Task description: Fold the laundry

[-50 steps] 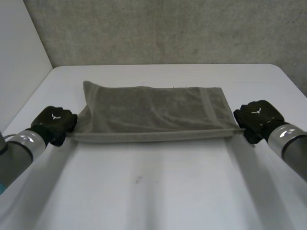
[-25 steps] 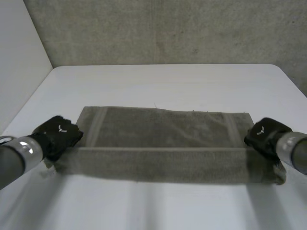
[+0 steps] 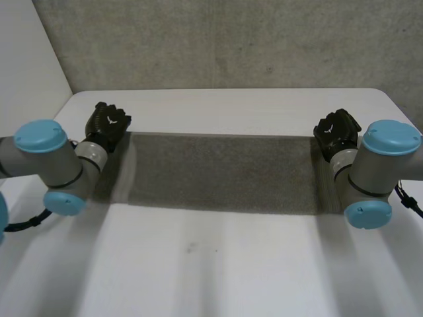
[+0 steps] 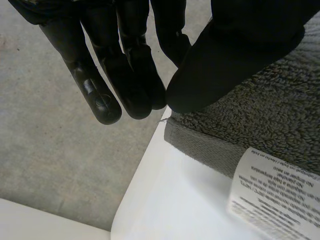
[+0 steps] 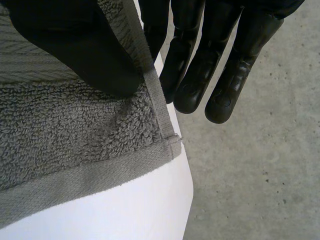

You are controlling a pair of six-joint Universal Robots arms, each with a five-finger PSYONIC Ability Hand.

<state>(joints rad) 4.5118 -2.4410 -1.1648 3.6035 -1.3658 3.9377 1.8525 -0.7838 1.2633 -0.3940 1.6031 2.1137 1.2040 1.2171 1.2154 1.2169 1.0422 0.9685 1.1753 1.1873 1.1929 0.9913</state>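
The grey towel is being held spread out wide over the far half of the white table, w/ its long side going from one hand to the other.

The left hand is sitting at the towel's far left corner. The right hand is sitting at its far right corner. Both arms are reaching out over the table, the left arm and the right arm, w/ their blue caps showing. A grey concrete wall is standing behind the table.

In the left wrist view, the left hand is pinching the towel right at its corner. The thumb is pressing on top and the straight fingers are sitting just beside the thumb tip. A white label w/ tiny print is hanging off the towel's edge near the hand. The table is showing under the corner.

In the right wrist view, the right hand is pinching the towel at its side edge, near the corner. The thumb is lying on top and the straight fingers are going past the hem. The towel's corner is being held up near the edge of the table.
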